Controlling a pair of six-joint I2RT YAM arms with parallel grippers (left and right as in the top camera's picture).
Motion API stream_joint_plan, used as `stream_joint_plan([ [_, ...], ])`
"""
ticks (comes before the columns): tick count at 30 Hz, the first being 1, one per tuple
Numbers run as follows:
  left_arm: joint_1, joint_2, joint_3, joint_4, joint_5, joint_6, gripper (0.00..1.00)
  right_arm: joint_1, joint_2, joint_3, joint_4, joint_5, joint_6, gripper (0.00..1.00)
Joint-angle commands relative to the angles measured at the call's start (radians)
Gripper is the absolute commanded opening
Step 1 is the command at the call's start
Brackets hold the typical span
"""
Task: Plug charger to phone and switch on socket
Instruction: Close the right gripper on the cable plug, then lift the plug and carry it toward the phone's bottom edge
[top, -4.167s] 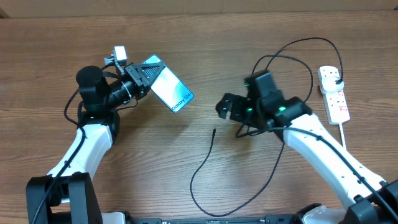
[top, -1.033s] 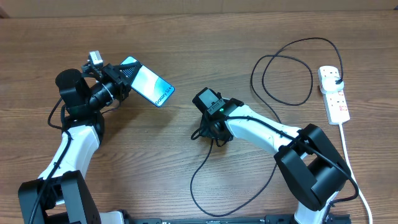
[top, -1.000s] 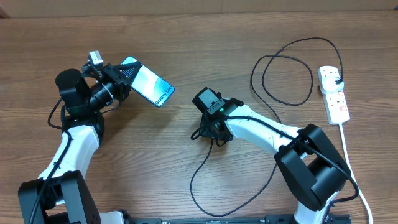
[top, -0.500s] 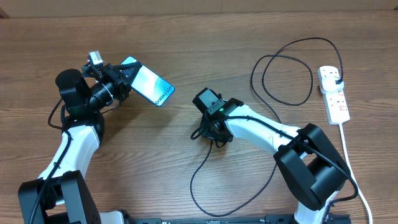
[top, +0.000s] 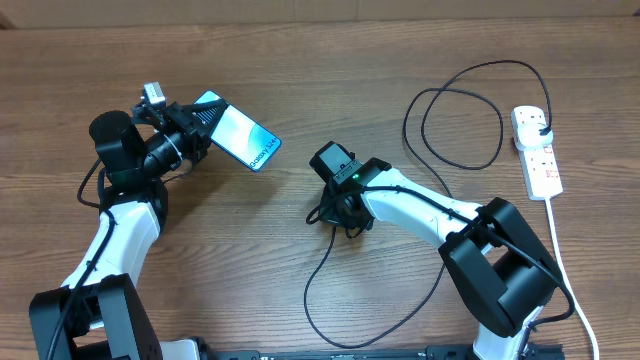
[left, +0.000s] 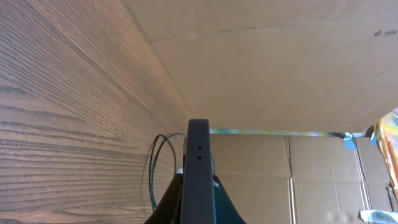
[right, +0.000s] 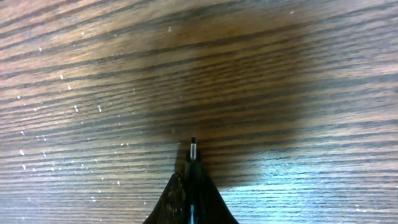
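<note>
The right claw (top: 335, 213) has swung in from beside the cable loops and dropped onto the loose end of the charger (top: 318, 275), and its jaws have just snapped together: it is now clenched on the cable just behind the connector tip (right: 193, 148), which pokes out ahead of the fingertips, low over the tabletop (top: 300, 60). The left claw (top: 198, 128) has drifted a little away from the right one and is clamped on one end of the phone (top: 242, 136), holding it clear of the wood. Here's the relation that matters: the phone sits well apart from the right claw, up and to its left in the overhead view, its long axis slanting so the free end with the dark text points back toward that claw. The right arm carries the tip, so it looks set to make the approach. The socket (top: 540, 160) lies far off behind the right claw, with the white plug apparently seated at its far end.
</note>
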Motion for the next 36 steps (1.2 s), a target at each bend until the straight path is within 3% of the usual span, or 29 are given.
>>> stream_joint_plan([
  [1,0.0,-0.006,0.021,0.008,0.027,-0.017,0.04,-0.006,0.013,0.009,0.022,-0.067,-0.035,0.04],
  [10,0.0,-0.006,0.021,0.016,0.056,-0.005,0.04,-0.061,-0.028,0.009,0.172,-0.364,-0.238,0.04],
  [19,0.014,-0.006,0.021,0.078,0.151,0.023,0.04,-0.182,-0.029,0.009,0.388,-0.741,-0.28,0.04],
  [30,0.08,-0.006,0.021,0.367,0.299,-0.167,0.04,-0.271,-0.029,0.009,0.774,-1.198,-0.393,0.04],
  [36,0.098,-0.006,0.021,0.395,0.298,-0.194,0.04,-0.269,-0.029,0.009,0.859,-1.34,-0.405,0.04],
])
